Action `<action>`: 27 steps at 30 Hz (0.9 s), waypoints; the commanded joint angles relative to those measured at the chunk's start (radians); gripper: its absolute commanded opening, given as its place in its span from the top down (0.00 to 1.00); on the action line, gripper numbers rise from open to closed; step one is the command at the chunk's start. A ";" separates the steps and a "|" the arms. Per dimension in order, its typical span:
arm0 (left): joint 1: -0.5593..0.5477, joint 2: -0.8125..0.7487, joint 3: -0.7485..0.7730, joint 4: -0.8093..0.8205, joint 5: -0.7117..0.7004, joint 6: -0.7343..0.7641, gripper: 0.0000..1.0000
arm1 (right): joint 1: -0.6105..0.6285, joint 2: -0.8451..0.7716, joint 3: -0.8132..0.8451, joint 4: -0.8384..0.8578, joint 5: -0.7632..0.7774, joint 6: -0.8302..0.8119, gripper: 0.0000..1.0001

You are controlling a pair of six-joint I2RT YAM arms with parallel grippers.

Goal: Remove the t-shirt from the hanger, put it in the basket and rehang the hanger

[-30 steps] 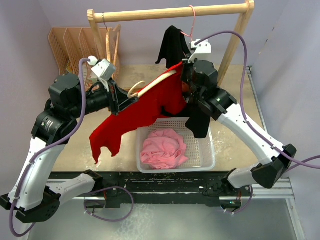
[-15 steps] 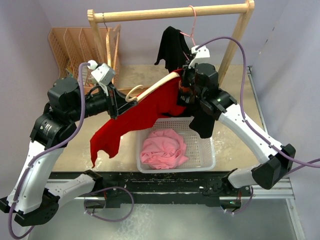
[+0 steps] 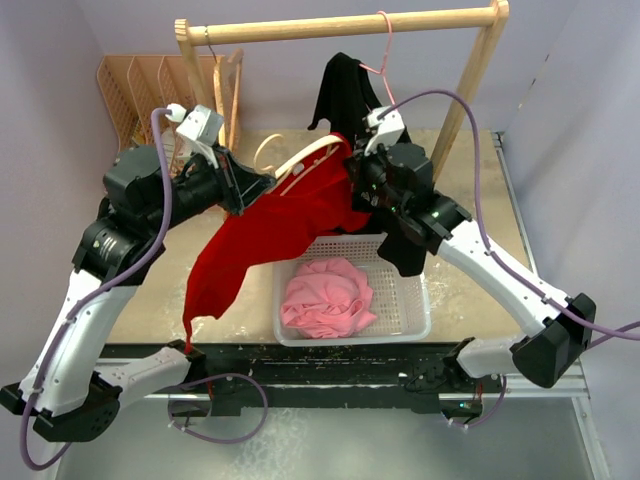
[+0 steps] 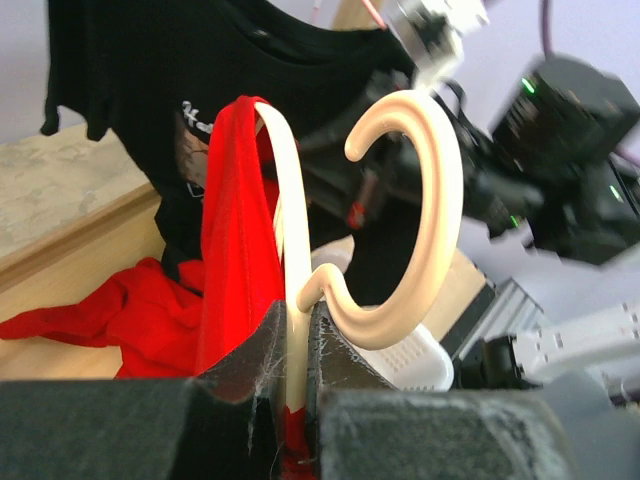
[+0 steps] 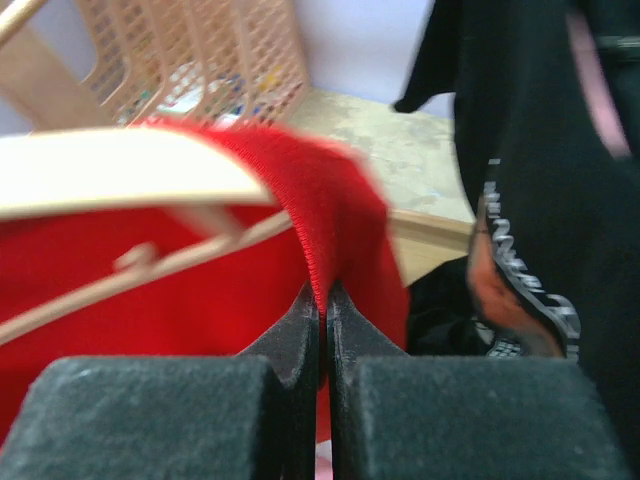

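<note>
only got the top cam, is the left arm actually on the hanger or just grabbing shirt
Observer: The left gripper has its jaws shut on the cream hanger, just below where its hook joins.
Operator: any shirt caught in there too
Observer: Yes, a fold of the red t-shirt runs into the jaws beside it.
Operator: and the right
Observer: The right gripper has its jaws shut on the t-shirt's edge, under the hanger's fabric-covered end.

We count three garments: one red t-shirt, one black t-shirt and one pink cloth. There are three hangers, one cream hanger, one pink hanger and one wooden hanger. We also count one white basket, one wooden rail, one lattice rack, and two arms, the left arm and the right arm.
</note>
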 commanded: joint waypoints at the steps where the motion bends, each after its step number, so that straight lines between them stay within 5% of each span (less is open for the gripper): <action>1: 0.009 0.060 0.080 0.191 -0.216 -0.064 1.00 | 0.100 -0.010 0.040 0.007 -0.013 -0.056 1.00; 11: 0.008 0.101 0.008 0.373 -0.240 -0.090 1.00 | 0.136 0.044 0.090 0.044 -0.171 -0.024 1.00; 27: 0.008 0.026 0.013 0.054 0.021 0.089 1.00 | 0.109 0.017 0.233 -0.008 0.476 -0.075 1.00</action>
